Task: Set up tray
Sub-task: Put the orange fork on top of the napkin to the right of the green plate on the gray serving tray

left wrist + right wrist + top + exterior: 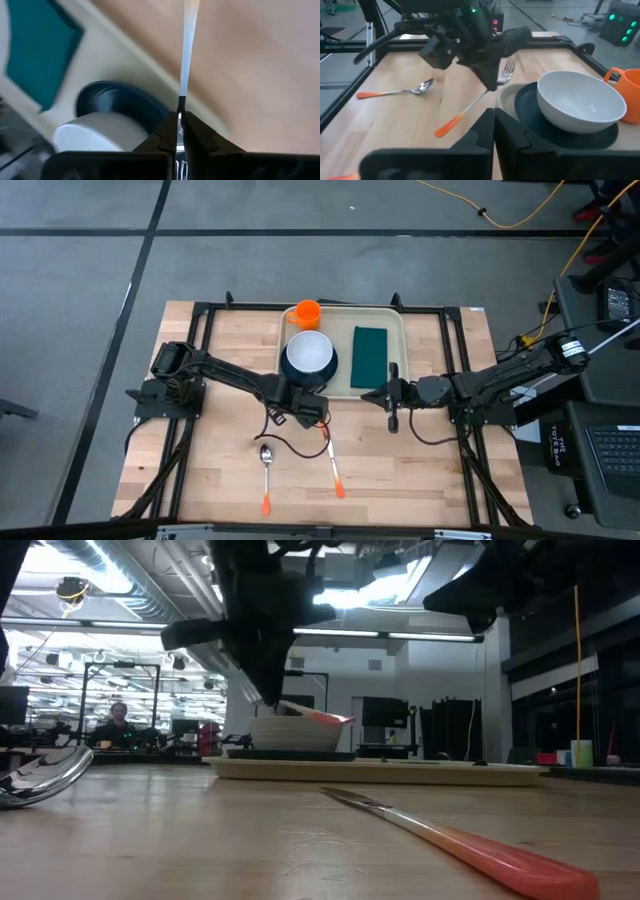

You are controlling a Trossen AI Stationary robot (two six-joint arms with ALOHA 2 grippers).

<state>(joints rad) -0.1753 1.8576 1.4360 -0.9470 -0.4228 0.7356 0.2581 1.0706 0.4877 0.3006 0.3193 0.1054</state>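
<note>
- The beige tray [342,320] lies at the far middle of the wooden table [220,470], long side across, with both arms reaching in toward its near edge.
- On the tray's left half sits a dark teal plate [322,370] carrying a white bowl [308,352]; an orange cup [307,312] stands at the far left corner and a dark green napkin [369,357] lies flat on the right half, apart from the plate.
- The left gripper [492,82] hangs just off the tray's near-left edge beside the plate, its jaws pinched tight on the neck of an orange-handled fork [475,102]; the fork is clear of the table, tines raised, handle slanting down.
- The right gripper [392,398] rests at the tray's near-right edge, just beside the napkin, its fingers pressed together with nothing between them.
- On the bare wood nearer the camera, a spoon [266,475] and a knife [333,468], both orange-handled, lie side by side, apart from each other and well clear of the tray.
- Beyond the table, a person [118,720] sits far off in the lit workshop.
</note>
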